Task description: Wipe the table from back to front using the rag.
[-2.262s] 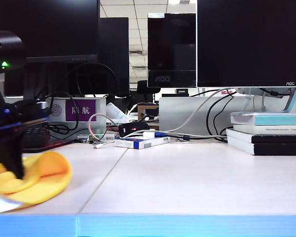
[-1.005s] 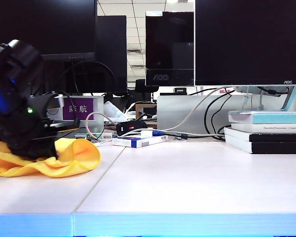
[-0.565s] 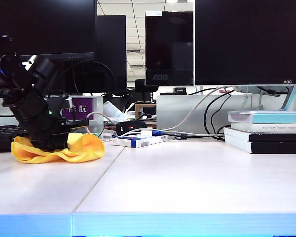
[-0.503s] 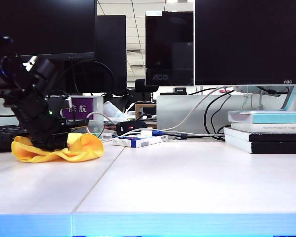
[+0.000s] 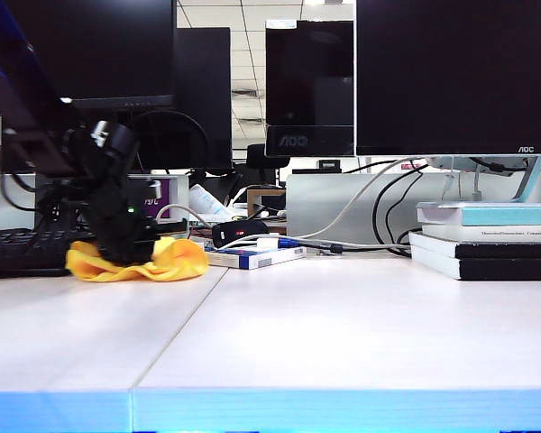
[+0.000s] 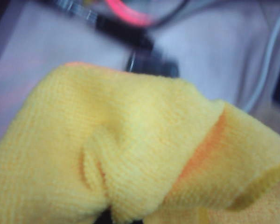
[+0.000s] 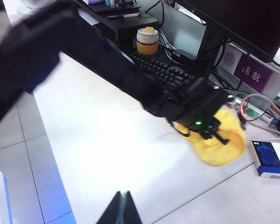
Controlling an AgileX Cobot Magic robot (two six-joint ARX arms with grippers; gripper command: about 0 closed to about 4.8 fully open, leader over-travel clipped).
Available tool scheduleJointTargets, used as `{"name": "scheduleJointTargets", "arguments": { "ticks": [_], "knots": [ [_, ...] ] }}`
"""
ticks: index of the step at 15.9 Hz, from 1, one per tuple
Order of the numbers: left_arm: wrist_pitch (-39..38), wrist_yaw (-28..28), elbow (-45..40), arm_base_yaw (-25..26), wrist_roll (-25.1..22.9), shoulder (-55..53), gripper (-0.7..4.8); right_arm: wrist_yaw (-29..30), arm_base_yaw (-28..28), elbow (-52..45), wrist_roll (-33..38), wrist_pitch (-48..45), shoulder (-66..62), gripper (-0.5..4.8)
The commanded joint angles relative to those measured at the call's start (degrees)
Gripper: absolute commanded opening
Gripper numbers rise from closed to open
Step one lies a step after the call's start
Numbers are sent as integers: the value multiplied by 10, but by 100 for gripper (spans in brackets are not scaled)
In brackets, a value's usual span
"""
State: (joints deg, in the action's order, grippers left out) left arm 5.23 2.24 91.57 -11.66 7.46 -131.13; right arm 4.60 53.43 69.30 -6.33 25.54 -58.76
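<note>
The yellow-orange rag (image 5: 162, 262) lies bunched far back on the left of the pale table (image 5: 343, 334), just in front of the keyboard. My left gripper (image 5: 117, 245) is shut on the rag, pressing it to the surface. In the left wrist view the rag (image 6: 130, 140) fills the picture and hides the jaws but for a dark tip. The right wrist view looks down on the left arm, its gripper (image 7: 213, 134) and the rag (image 7: 221, 147). My right gripper (image 7: 122, 201) hangs shut and empty above the table (image 7: 107, 140), out of the exterior view.
A black keyboard (image 5: 18, 248) and a purple-labelled box (image 7: 254, 74) lie behind the rag. A blue-and-white box (image 5: 257, 259), cables (image 5: 343, 244) and stacked books (image 5: 487, 239) line the back under the monitors (image 5: 451, 77). A cup (image 7: 147, 41) stands beyond the keyboard (image 7: 163, 70).
My left arm has carried the rag from the front left edge to the back of the table, drifting rightward. The grip stayed shut. The right arm has not moved.
</note>
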Motion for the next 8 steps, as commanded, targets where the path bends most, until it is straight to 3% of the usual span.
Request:
{"name": "scheduleJointTargets", "arguments": {
  "ticks": [1, 8],
  "knots": [
    [-44, 1, 81, 0, -2, -60, -5, 0, 1, 2, 3, -9, 2, -1],
    [-61, 19, 251, 0, 17, -181, -5, -1, 1, 2, 4, 17, 1, -1]
  ]
}}
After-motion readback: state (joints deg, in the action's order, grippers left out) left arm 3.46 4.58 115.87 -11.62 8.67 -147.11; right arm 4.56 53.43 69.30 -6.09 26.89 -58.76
